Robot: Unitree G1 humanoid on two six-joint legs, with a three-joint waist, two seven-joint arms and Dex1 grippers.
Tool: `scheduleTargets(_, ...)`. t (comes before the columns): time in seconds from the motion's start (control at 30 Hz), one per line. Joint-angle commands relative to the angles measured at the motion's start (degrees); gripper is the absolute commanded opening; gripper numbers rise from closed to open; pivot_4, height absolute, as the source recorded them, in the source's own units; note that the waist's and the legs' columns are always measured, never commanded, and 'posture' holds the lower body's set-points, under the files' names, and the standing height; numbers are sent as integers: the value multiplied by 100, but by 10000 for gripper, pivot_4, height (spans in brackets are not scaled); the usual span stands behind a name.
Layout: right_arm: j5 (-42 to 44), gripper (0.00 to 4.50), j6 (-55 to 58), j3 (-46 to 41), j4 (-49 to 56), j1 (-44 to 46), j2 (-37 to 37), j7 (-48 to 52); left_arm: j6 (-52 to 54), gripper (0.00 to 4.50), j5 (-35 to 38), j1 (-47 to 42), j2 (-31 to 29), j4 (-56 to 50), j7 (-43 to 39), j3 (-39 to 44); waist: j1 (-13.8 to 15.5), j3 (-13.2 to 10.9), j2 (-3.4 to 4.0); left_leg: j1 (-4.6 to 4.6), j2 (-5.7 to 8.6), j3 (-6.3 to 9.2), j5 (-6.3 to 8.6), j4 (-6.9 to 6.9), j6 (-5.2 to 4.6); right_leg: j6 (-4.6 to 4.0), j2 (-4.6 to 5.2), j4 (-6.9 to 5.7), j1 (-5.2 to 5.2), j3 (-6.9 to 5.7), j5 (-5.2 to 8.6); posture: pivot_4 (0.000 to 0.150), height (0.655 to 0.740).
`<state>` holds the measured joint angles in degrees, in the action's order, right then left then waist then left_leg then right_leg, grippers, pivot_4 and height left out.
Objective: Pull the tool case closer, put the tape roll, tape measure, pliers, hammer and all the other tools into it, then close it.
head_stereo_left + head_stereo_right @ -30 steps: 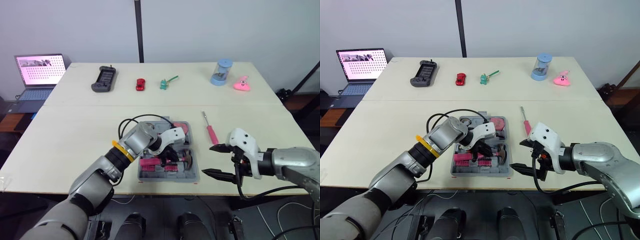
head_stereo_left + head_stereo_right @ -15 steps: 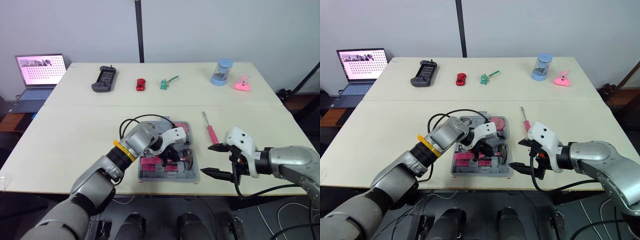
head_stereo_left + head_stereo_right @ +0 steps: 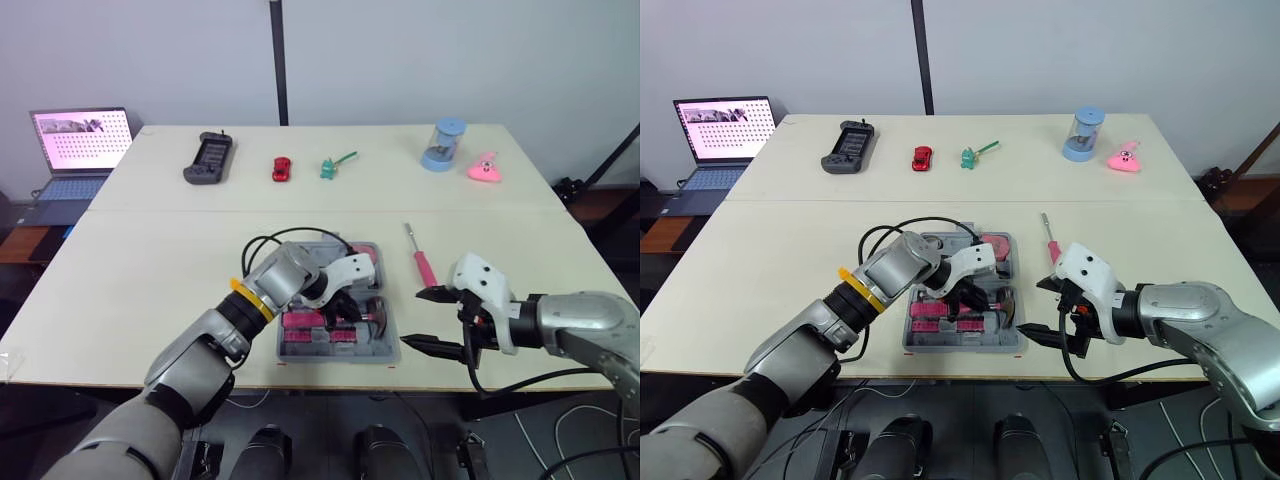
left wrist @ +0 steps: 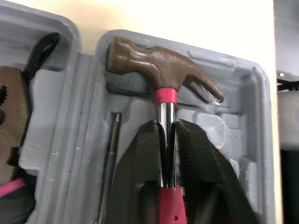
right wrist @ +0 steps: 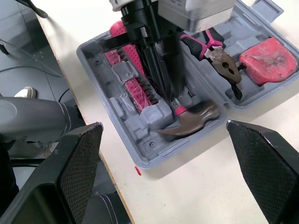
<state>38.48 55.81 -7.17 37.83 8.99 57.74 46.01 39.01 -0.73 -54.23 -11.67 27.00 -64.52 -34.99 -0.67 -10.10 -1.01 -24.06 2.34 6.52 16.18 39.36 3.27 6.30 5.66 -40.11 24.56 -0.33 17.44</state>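
The grey tool case (image 3: 330, 358) lies open near the table's front edge. My left gripper (image 4: 167, 125) is shut on the hammer's chrome shaft just below the brown head (image 4: 163, 65), and the hammer (image 3: 378, 312) rests in its moulded slot at the case's right end. Pliers (image 5: 217, 51) and a red tape measure (image 5: 268, 53) also lie in the case. A pink-handled screwdriver (image 3: 422, 262) lies on the table just right of the case. My right gripper (image 3: 418, 318) hovers open to the right of the case, holding nothing.
Along the far side of the table are a black game controller (image 3: 209, 158), a red toy car (image 3: 281, 168), a green toy (image 3: 333, 165), a blue jar (image 3: 442, 145) and a pink toy (image 3: 484, 167). A laptop (image 3: 75, 150) sits off the table's left.
My left gripper, holding the hammer, has shifted slightly right inside the case. The right gripper has barely moved and stays open.
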Motion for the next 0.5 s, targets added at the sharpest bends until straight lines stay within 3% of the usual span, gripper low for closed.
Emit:
scheduleTargets(0.03, 11, 45000, -120, -58, 35, 53, 10, 33, -111, 27709, -91, -148, -78, -140, -14, 113, -1, 0, 0, 0, 0, 0, 0, 0, 0, 0, 0, 0, 0, 0, 0, 1500, 6741)
scheduleTargets(0.13, -24, 45000, -168, -126, -40, 14, 102, 128, 49, 42192, -32, -169, -274, -439, -102, 209, 0, 0, 0, 1, 0, 0, 0, 0, 0, 0, 0, -1, 0, 0, 0, 1500, 6741)
scheduleTargets(0.3, -92, 45000, -293, -174, -167, -40, 239, 275, 189, 42192, 306, 182, -816, -1472, -360, 537, -27, 1, 3, 2, -4, 0, 1, 5, -2, 0, -4, -4, -1, 1, 0, 1500, 6741)
scheduleTargets(0.43, -147, 45000, -384, -69, -283, 57, 262, 368, -404, 42192, 643, 772, -1024, -1927, -250, 1100, -7, 3, 6, 3, -7, -1, 1, 5, -2, 0, -1, -2, -1, 3, 0, 1500, 6741)
scheduleTargets(0.5, -172, 45000, -421, 14, -330, 143, 249, 405, -892, 37066, 724, 1049, -1051, -1881, -152, 1342, 0, 3, 6, 3, -7, -1, 1, 10, -1, -1, 0, -3, -2, 3, 0, 1500, 6741)
